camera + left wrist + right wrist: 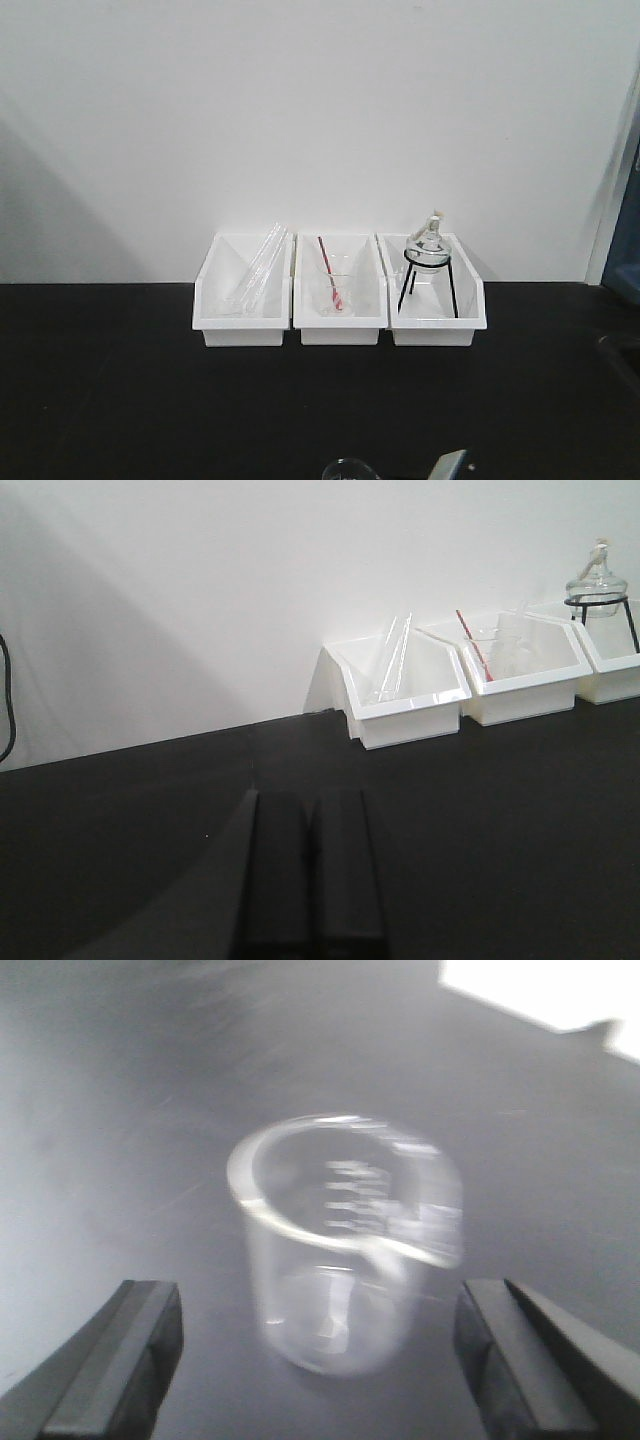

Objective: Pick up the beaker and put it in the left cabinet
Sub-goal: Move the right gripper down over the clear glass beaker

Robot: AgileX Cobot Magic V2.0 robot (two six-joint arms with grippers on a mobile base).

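Observation:
The beaker (340,1250) is a small clear glass cylinder with a pouring lip and white printed marks. It stands upright on the black countertop (120,1110), blurred in the right wrist view. My right gripper (320,1305) is open, one finger on each side of the beaker and well apart from the glass. In the front view only the beaker's rim (350,470) shows at the bottom edge, beside a grey part of my right arm (450,466). My left gripper (312,805) is shut and holds nothing, well above the black top. The left cabinet is the left one of the three white bins.
Three white bins stand in a row against the white wall. The left bin (243,325) holds glass tubes, the middle bin (340,330) a beaker with a red rod, and the right bin (440,325) a round flask on a black tripod. A blue panel (625,260) shows at the right edge.

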